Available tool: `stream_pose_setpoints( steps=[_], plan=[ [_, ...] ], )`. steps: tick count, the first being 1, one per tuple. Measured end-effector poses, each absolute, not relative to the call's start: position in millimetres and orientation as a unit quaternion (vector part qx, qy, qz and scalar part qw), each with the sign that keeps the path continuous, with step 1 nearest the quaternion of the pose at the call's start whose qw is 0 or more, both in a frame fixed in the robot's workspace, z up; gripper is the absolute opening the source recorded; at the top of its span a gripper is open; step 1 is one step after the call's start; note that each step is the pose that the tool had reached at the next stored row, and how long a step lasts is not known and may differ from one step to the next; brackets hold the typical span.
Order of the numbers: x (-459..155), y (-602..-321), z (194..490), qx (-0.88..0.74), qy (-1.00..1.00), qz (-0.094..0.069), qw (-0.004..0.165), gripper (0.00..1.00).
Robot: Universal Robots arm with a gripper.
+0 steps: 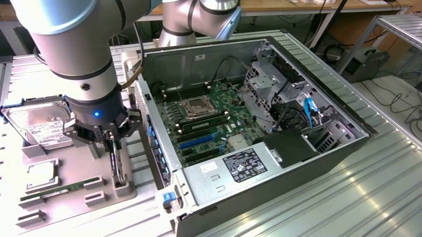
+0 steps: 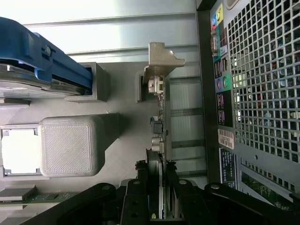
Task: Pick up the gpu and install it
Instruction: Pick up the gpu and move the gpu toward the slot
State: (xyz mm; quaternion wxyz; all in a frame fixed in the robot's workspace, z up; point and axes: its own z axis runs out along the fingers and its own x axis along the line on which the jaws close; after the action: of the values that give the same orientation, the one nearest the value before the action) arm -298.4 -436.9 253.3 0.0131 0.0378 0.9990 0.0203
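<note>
Reading the exterior view as a clock face, what does everything rest on?

A ribbed metal table (image 1: 343,197) (image 2: 117,33) runs under the whole scene. Beyond it, at one to two o'clock, are a wooden bench top (image 1: 283,6), a black box (image 1: 362,61) and loose cables (image 1: 396,94) on the floor.

What lies on the table?

An open computer case (image 1: 191,61) (image 2: 262,70) fills the middle and reaches toward four o'clock. Its motherboard (image 1: 204,123) is exposed, with blue slots (image 1: 197,140) near the centre and a labelled power supply (image 1: 244,165) at about five o'clock. A grey tray (image 1: 86,168) (image 2: 122,136) sits at eight o'clock, just beside the case.

And on the tray?

A hard drive (image 1: 39,126) at nine o'clock, a processor (image 1: 41,175) (image 2: 18,150) below it, and a green RAM stick (image 1: 56,192) (image 2: 28,197) toward seven o'clock.

Where is the gpu?

The gpu (image 1: 118,168) (image 2: 157,84) stands on edge in a slot along the tray's side nearest the case. In the wrist view its silver bracket is at the far end from the fingers.

What about the gripper?

The arm (image 1: 72,44) comes down from eleven o'clock, and the gripper (image 1: 110,148) (image 2: 158,187) sits over the card. Its fingers (image 2: 140,187) are closed against both faces of the gpu, which sits in the tray slot.

What stands between the card and the board?

The case's near wall, with its meshed rear panel, rises right beside the tray. A blue latch (image 1: 168,197) juts out at its six o'clock corner.
</note>
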Motion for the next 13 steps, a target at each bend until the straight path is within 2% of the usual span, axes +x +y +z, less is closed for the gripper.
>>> stream_pose_setpoints(
  steps=[13],
  plan=[
    [-298.4,-436.6,258.8,0.038,0.999,0.020,0.013,0.26]
  ],
)
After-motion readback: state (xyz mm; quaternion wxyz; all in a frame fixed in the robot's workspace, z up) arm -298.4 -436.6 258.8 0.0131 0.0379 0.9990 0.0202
